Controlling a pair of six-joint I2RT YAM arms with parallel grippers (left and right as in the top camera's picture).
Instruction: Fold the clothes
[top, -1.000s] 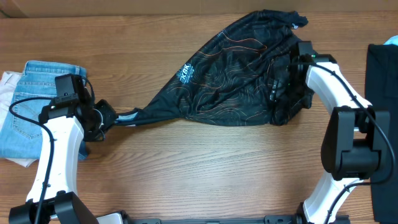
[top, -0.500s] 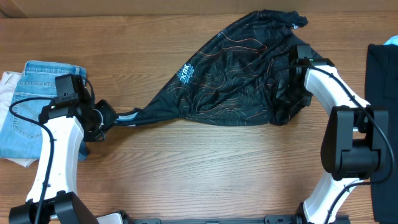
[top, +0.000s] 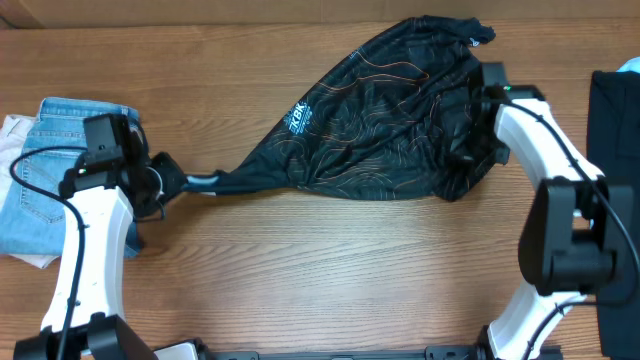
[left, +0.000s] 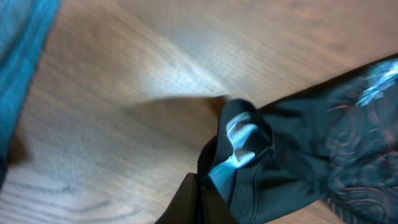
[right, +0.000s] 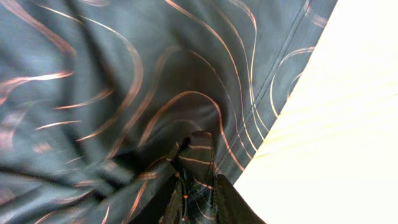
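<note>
The black jersey (top: 370, 130) with orange-tan contour lines lies bunched across the far middle of the table, drawn out into a narrow tail toward the left. My left gripper (top: 178, 180) is shut on the end of that tail. In the left wrist view the jersey (left: 311, 137) hangs from the closed left gripper (left: 200, 202), with a light-blue inner patch showing. My right gripper (top: 462, 135) sits on the jersey's right side. In the right wrist view the right gripper (right: 198, 199) is partly open around a raised fold of the jersey (right: 124, 74) near its hem.
Light-blue jeans (top: 45, 170) lie at the left edge on a white cloth (top: 12, 130), close behind the left arm. A dark item (top: 615, 130) lies at the right edge. Bare wood table (top: 330, 270) fills the front.
The right gripper has partly closed around a fold of the jersey. The left gripper has shifted slightly toward the far side, still holding the tail.
</note>
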